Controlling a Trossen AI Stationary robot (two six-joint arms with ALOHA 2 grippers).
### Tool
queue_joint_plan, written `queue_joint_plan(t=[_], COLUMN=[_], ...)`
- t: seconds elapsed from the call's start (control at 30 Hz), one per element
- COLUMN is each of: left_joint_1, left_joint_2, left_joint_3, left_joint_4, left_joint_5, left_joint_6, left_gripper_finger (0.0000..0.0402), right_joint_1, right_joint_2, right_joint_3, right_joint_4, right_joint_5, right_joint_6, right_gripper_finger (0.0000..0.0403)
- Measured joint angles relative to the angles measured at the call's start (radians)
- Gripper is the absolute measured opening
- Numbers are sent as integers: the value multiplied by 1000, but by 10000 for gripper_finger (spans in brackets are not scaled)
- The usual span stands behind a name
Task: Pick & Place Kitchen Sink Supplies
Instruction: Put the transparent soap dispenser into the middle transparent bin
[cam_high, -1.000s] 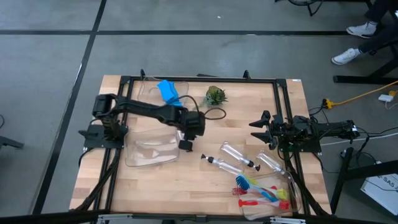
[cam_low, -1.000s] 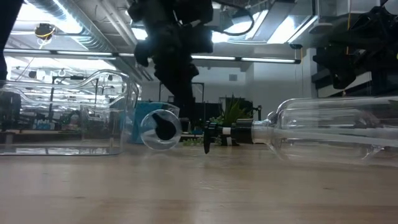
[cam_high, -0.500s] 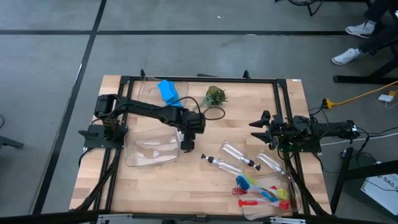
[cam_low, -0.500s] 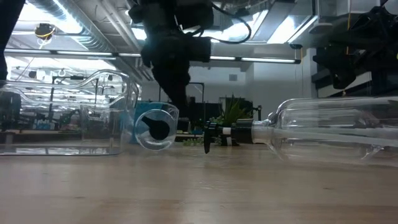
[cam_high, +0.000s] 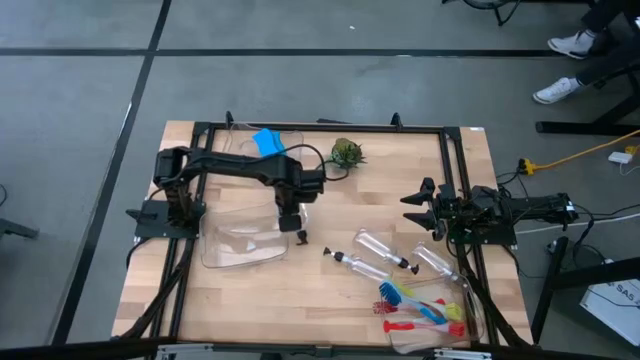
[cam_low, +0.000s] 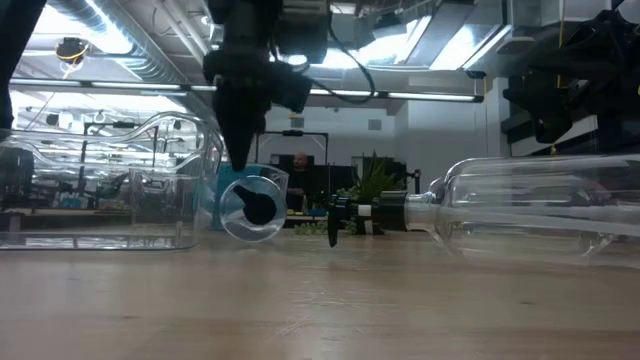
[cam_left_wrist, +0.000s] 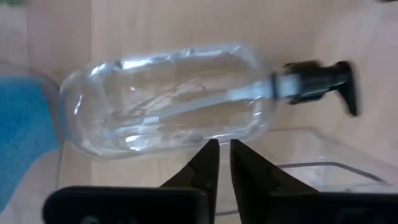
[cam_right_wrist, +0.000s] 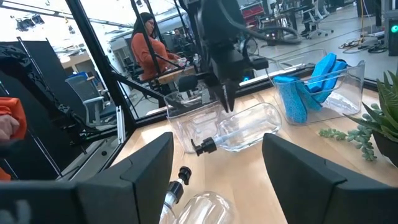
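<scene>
A clear bottle (cam_left_wrist: 168, 99) with a black pump top (cam_left_wrist: 323, 84) lies on its side on the wood table, next to a clear bin (cam_high: 240, 240). In the low view I see its pump end (cam_low: 250, 207). My left gripper (cam_left_wrist: 224, 152) points straight down at the bottle's side, by the bin's rim, shut with nothing between the fingers. Seen from the right wrist, it (cam_right_wrist: 227, 102) stands just over the bottle (cam_right_wrist: 249, 127). My right gripper (cam_high: 422, 208) waits open at the table's right edge. The blue sponge (cam_high: 268, 145) lies in a far bin. My left gripper's shut fingertips (cam_left_wrist: 211, 155) come from above at the long side of the bottle's body (cam_left_wrist: 205, 134), near its middle. I cannot tell whether they touch it. The bottle lies flat on the table.
Three more clear bottles (cam_high: 380, 243) (cam_high: 360, 265) (cam_high: 435, 262) lie right of the middle. The red, blue and yellow-green brushes (cam_high: 425, 310) lie in a bin at the near right. A small green plant (cam_high: 346, 153) stands at the far middle. A person (cam_right_wrist: 146, 46) shows beyond the table.
My left gripper has moved toward the table's far left, away from the bottle's pump end. It has rolled its wrist and tipped until it points straight down. The bottle still lies on the table, its pump end shifted slightly toward the bin.
</scene>
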Motion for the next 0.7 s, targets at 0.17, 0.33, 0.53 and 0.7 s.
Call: queue_joint_plan(t=[0.17, 0.33, 0.53, 0.7], left_joint_1=[17, 19, 24, 22], left_joint_2=[1, 1, 18, 33], left_joint_3=[-25, -26, -27, 19], left_joint_4=[59, 155, 347, 275], left_joint_5=[-4, -4, -6, 63], left_joint_6=[-2, -3, 59, 8], left_gripper_finger=[3, 4, 5, 3], right_joint_1=[0, 0, 0, 0], right_joint_2=[0, 0, 0, 0], right_joint_3=[0, 0, 0, 0], right_joint_4=[0, 0, 0, 0], right_joint_5=[0, 0, 0, 0], right_joint_6=[0, 0, 0, 0], right_gripper_finger=[245, 245, 245, 245])
